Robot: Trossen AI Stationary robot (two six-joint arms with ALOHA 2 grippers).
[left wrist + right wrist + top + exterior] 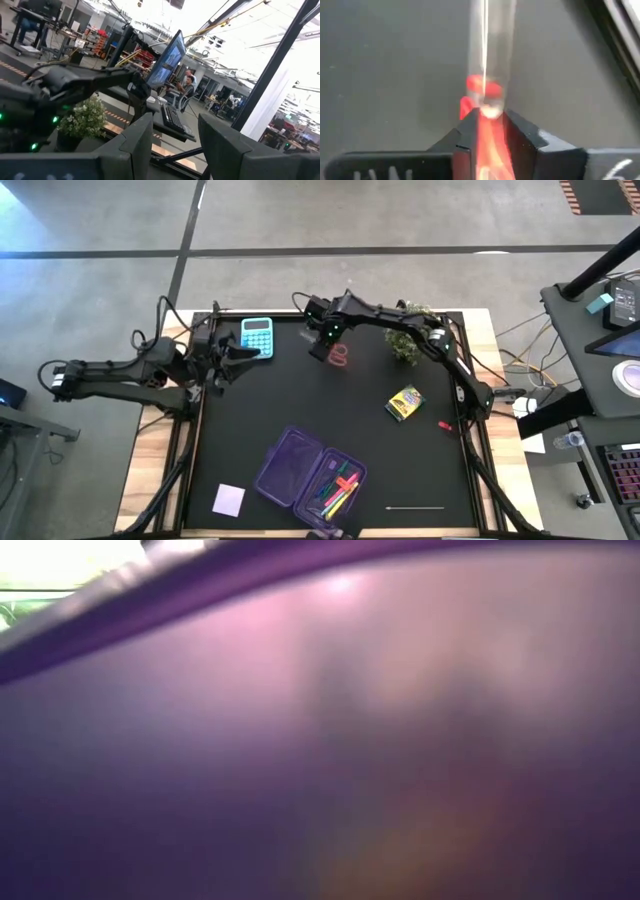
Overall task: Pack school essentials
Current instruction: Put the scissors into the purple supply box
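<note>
The scissors (339, 356), red-handled, are being pinched by the fingers of the right gripper (328, 345) at the far middle of the black bench (300, 400). In the right wrist view the red handles (481, 95) are being seen clamped between the two dark fingers (465, 137), with the blades reaching forward over the dark mat; whether the scissors are being lifted clear of the mat cannot be told.

The left gripper (222, 360) is being held at the far left of the bench, just beside a blue calculator (257, 336). In the left wrist view its fingers (137, 142) are being held apart with nothing between them, and a small potted plant (85, 120) is being seen past them.

That plant (405, 340) is standing at the far right, near the right arm. A yellow crayon box (404, 403) is lying nearer, right of centre, well apart from the scissors. A translucent purple case (290, 470) is lying open at the near edge, and coloured pens (340, 488) are lying in its right half. A square lilac note pad (229, 499) is lying on the mat left of the case, apart from it. The low view is being filled by a blurred purple surface.
</note>
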